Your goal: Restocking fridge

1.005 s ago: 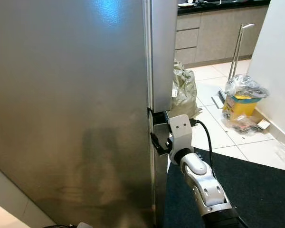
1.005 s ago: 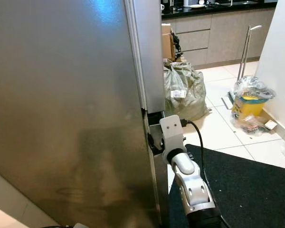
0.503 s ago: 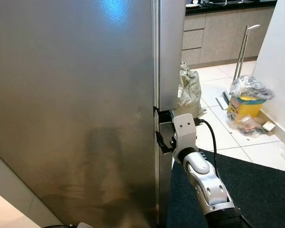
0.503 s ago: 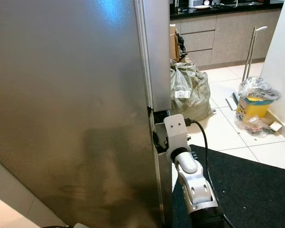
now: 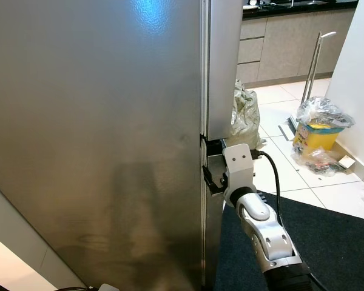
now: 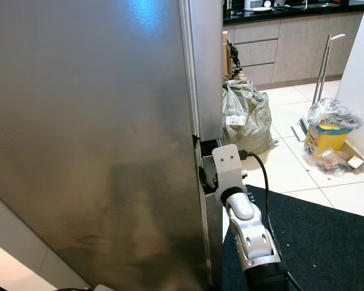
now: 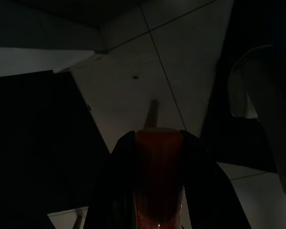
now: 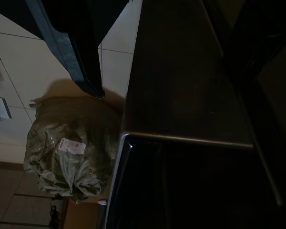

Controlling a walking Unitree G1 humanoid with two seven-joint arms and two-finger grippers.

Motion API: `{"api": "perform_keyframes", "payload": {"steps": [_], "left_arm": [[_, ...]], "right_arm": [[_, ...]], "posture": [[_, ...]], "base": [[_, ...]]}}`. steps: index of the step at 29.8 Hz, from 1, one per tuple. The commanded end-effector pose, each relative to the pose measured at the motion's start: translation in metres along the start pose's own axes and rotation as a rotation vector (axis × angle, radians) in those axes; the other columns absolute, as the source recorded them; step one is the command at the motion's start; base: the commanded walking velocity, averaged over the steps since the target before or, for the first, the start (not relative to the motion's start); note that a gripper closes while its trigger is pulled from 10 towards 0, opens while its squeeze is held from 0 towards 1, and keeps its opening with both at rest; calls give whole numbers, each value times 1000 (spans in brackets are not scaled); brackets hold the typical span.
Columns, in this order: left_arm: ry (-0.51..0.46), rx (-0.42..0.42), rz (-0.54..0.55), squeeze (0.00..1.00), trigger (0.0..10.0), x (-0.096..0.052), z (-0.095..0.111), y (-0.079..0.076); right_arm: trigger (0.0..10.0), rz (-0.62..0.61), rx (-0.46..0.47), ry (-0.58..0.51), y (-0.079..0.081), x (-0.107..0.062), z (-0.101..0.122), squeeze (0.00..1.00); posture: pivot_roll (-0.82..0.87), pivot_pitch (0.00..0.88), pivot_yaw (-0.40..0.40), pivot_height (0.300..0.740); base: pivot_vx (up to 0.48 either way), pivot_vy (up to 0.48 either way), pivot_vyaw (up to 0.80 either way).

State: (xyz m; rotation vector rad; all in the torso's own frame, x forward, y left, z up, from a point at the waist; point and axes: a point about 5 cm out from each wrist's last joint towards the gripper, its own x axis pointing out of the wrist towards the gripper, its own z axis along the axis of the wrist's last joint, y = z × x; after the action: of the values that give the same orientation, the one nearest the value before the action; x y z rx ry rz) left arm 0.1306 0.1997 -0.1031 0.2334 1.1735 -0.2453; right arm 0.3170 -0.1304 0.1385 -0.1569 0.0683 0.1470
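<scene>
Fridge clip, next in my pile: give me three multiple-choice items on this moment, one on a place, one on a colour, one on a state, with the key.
1. Where is the right gripper?
A. at the edge of the fridge door, in the gap between upper and lower sections
B. on the kitchen counter
C. inside the grey-green bag

2. What colour is the bin under the clear plastic wrap, by the white wall?
A. red
B. yellow
C. blue

3. What is the left gripper doing?
A. pressing on the fridge door
B. lifting the dustpan
C. hanging over the floor tiles with a reddish object between its fingers

Key: 1 A, the head views show the black fingers hooked at the door's edge. 2 B, the bin's body is plainly yellow. 3 C, the dark left wrist view shows the reddish thing between the fingers, with floor beyond.
</scene>
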Motion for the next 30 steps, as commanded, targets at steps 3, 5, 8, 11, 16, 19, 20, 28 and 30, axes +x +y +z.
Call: {"api": "perform_keyframes", "payload": {"steps": [3,5,8,11,16,19,20,28,30], "left_arm": [[6,11,2,0,10000,0,-2,1],[8,11,2,0,10000,-1,-2,1],[9,11,2,0,10000,-1,-3,1],[10,11,1,0,10000,-1,-3,1],[11,12,0,0,10000,-1,-3,1],[11,14,-1,0,10000,-1,-3,1],[11,16,-1,0,10000,-1,-3,1],[12,25,-7,0,10000,-1,-4,1],[13,26,-8,0,10000,-1,-4,1]], "right_arm": [[10000,-310,-12,-34,-55,-2,13,0],[10000,-321,-16,-27,-57,-3,12,0],[10000,-336,-19,-18,-60,-3,10,0],[10000,-340,-19,-16,-61,-4,10,0],[10000,-368,-27,-3,-66,-6,7,0],[10000,-379,-34,7,-68,-7,4,0],[10000,-391,-41,16,-71,-9,2,0],[10000,-464,-101,108,-90,-19,-27,0],[10000,-456,-117,140,-89,-21,-38,0]], "posture": [[-182,19,93,740],[-182,20,93,740],[-181,21,93,740],[-181,21,93,740],[-183,24,94,740],[-185,23,94,740],[-185,24,95,740],[-191,29,97,740],[-192,29,97,740]], "base": [[0,0,0],[0,0,0],[0,0,0],[0,0,0],[0,0,0],[0,0,0],[0,0,0],[0,0,0],[0,0,0]]}}
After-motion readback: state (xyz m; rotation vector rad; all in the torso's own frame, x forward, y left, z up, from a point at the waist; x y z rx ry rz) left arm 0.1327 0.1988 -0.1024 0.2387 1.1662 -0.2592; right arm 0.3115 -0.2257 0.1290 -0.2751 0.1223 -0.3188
